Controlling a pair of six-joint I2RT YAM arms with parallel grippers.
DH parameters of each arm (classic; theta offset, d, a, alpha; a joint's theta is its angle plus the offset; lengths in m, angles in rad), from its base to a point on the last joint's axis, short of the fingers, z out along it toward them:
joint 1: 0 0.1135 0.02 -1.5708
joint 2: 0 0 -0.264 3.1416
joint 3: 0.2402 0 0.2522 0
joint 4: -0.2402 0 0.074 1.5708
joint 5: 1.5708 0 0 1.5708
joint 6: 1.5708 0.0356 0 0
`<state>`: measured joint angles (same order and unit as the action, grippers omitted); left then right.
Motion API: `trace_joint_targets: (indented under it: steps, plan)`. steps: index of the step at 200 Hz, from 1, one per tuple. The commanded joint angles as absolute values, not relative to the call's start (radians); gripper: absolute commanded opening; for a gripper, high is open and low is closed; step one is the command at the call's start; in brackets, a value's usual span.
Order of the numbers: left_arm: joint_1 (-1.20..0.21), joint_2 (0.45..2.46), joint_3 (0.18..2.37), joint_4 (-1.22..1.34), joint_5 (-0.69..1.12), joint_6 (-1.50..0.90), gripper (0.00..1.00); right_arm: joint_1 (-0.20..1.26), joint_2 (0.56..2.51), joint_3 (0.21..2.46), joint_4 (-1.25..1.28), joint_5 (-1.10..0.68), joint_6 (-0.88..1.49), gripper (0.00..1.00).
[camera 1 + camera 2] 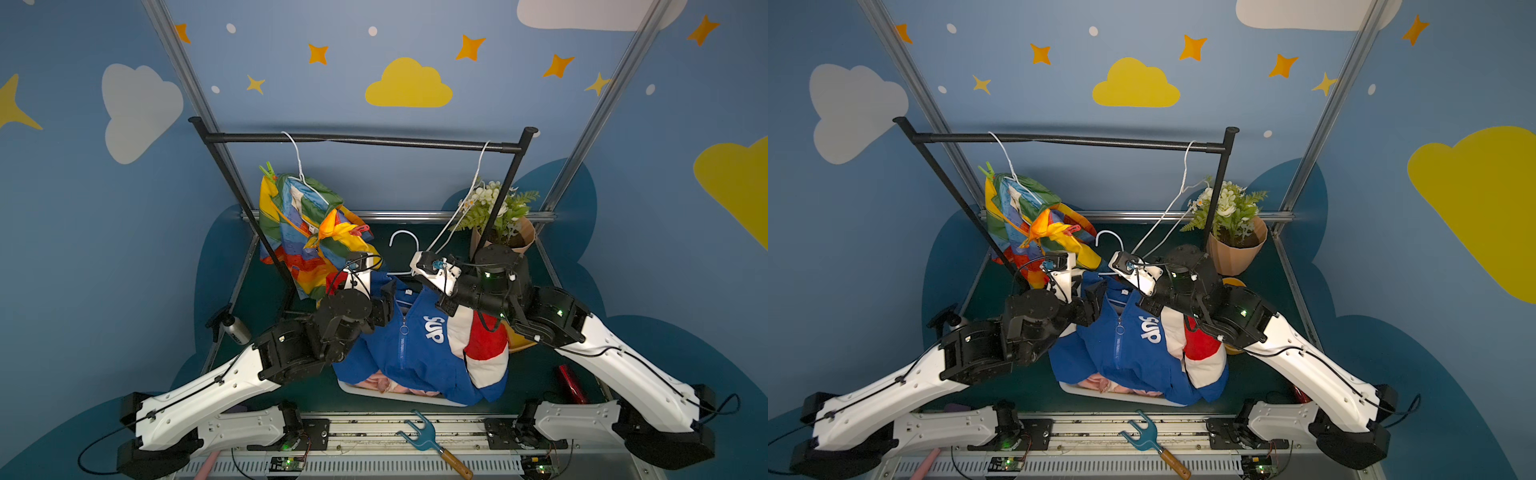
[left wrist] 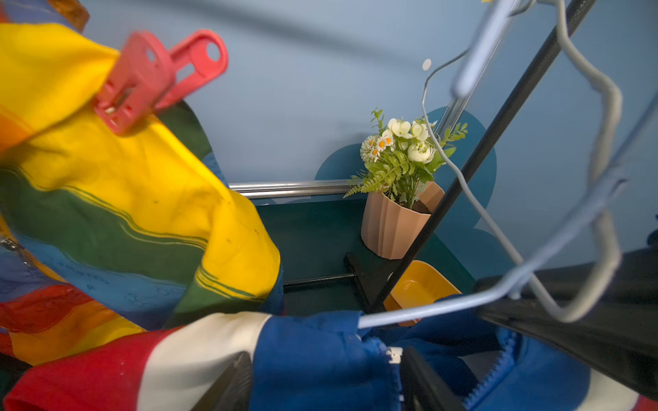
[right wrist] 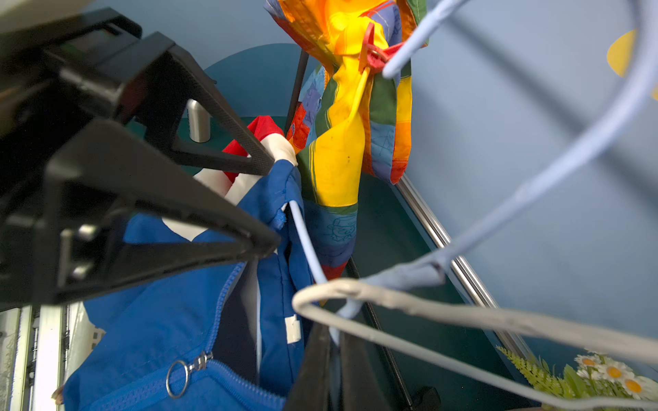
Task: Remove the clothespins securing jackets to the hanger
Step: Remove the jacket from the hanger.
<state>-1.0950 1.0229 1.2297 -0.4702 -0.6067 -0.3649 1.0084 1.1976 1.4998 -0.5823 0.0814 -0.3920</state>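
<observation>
L claw: jaws apart, straddling the blue jacket shoulder; no peg seen there. R claw clenched on light-blue hanger wire. In a top view, red peg on rainbow jacket at 11 o'clock from L claw; green peg beyond, abt 10. Blue looks unpinned. Next, prob.: L closes on the blue jacket shoulder.

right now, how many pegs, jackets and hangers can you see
pegs: 2 (green peg, red peg)
jackets: 3 (rainbow jacket, blue jacket, pink jacket)
hangers: 3 (white hanger, bare grey hanger, pale blue hanger)
total: 8
</observation>
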Motion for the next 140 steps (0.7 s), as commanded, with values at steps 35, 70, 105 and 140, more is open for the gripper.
trace_joint_targets:
  steps: [35,70,105,140]
  plan:
    - [-1.059,1.058,1.242,-0.452,-0.539,-0.380,0.47,1.012,1.141,1.540,-0.524,0.063,-0.381,0.00]
    - [-1.051,1.019,1.212,-0.414,-0.530,-0.371,0.28,1.012,1.132,1.538,-0.527,0.055,-0.373,0.00]
    - [-1.009,0.993,1.187,-0.404,-0.512,-0.356,0.04,1.015,1.103,1.503,-0.512,-0.054,-0.363,0.00]
    - [-0.949,0.938,1.178,-0.444,-0.557,-0.349,0.04,1.013,1.035,1.451,-0.542,-0.068,-0.387,0.00]
